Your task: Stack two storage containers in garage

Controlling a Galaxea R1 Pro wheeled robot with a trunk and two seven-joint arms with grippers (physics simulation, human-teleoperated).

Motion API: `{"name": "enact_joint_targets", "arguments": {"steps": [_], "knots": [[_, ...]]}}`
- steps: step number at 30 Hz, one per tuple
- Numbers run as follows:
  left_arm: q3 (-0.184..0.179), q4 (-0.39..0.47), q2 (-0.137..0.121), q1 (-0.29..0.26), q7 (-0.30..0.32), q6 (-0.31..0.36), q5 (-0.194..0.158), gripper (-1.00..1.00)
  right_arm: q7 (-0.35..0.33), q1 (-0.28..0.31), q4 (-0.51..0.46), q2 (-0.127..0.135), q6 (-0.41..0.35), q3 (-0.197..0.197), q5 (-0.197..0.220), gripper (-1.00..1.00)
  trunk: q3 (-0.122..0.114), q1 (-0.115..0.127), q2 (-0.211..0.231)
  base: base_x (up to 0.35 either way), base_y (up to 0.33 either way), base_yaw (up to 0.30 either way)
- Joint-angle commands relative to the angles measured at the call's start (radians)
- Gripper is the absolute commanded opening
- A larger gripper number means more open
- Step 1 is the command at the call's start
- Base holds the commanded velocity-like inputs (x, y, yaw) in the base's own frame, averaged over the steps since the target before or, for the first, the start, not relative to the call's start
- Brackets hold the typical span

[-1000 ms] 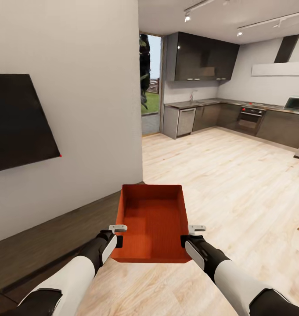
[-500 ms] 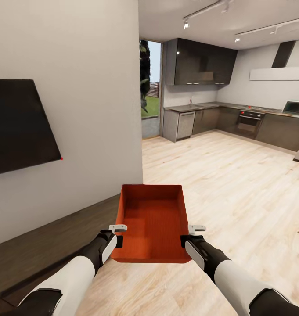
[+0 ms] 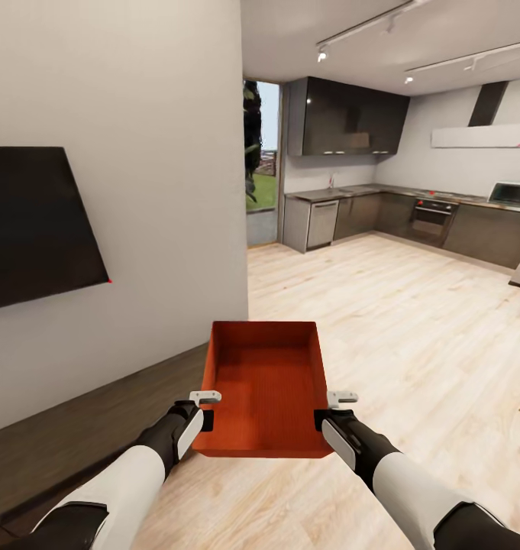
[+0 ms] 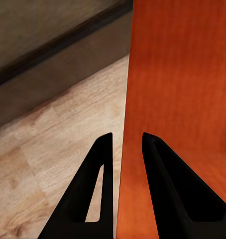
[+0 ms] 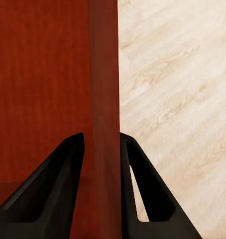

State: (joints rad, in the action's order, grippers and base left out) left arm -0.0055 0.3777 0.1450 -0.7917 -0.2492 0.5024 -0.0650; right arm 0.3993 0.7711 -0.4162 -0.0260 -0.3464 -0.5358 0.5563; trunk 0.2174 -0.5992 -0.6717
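I carry one orange-red storage container [image 3: 265,386] level in front of me, above the light wood plank floor [image 3: 412,328] of the living room. My left gripper [image 3: 203,418] is shut on its left wall [image 4: 143,99], one finger inside and one outside. On the opposite side my right gripper [image 3: 321,418] is shut on the right wall [image 5: 104,99] in the same way. The bin is empty.
A white wall with a black TV [image 3: 34,221] and a long dark low cabinet [image 3: 84,428] runs close on my left. Ahead lie a glass doorway [image 3: 261,164] and a dark kitchen [image 3: 397,206] along the far and right walls.
The whole view has shifted: the camera tilted or moved so the kitchen and TV sit lower in the picture. The container and both grippers hold the same place before me.
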Motion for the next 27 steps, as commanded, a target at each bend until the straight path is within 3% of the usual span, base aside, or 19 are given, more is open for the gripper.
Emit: {"name": "enact_joint_targets", "arguments": {"steps": [1, 27], "knots": [[-0.007, 0.001, -0.001, 0.000, -0.028, 0.012, 0.028, -1.00, 0.010, 0.002, -0.003, 0.001, -0.006, -0.001, -0.010, -1.00, 0.000, 0.000, -0.001, 0.000, 0.000, 0.000], [-0.007, 0.001, 0.000, 0.000, -0.028, 0.010, 0.028, -1.00, 0.012, 0.002, -0.003, 0.001, -0.006, -0.001, -0.010, -1.00, -0.041, 0.000, -0.001, 0.000, 0.000, 0.000]]}}
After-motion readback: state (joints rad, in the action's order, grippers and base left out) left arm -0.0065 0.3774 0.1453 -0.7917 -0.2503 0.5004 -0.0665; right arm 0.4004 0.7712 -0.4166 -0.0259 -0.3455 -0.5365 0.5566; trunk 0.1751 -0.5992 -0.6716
